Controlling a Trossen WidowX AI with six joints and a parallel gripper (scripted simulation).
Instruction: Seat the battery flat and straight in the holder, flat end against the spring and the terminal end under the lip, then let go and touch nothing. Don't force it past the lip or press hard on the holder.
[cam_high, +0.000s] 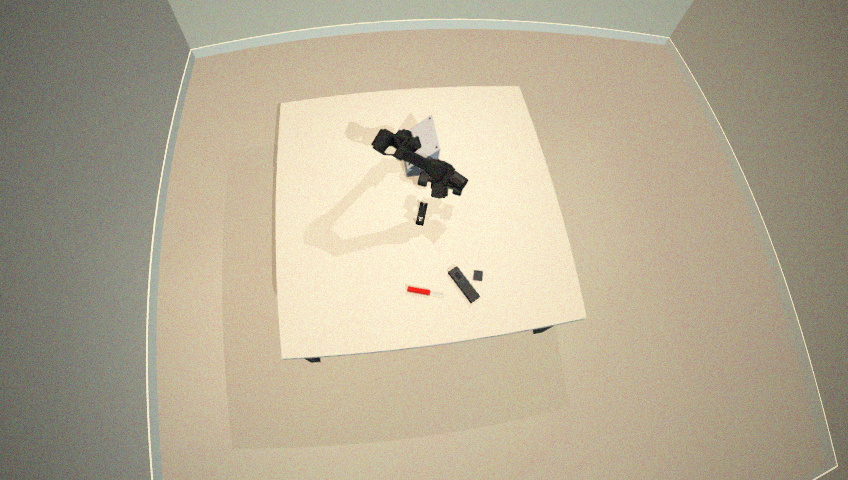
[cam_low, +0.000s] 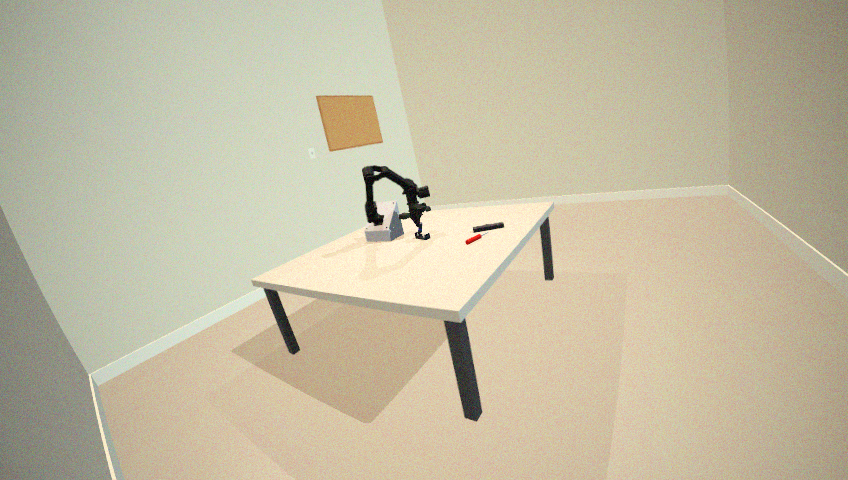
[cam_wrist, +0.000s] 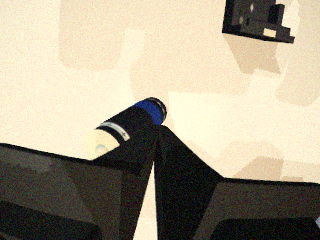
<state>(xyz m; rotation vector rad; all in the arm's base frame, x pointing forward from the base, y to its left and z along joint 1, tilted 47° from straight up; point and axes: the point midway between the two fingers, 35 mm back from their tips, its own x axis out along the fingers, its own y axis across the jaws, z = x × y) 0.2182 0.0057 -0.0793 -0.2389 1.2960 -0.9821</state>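
The battery, dark with a blue band and a cream end, is just beyond the fingertips in the wrist view. Its cream end is nearer the camera, and the left finger covers part of it. It appears to stand on end, though its exact tilt is unclear. My gripper is shut with nothing between its fingertips. Whether it touches the battery cannot be told. The black holder lies on the table, apart from the battery, at the upper right of the wrist view. The arm hides the battery in the top view.
A red-handled screwdriver and a dark remote-like bar lie farther out on the table. A small dark square is beside the bar. The arm's grey base stands behind the holder.
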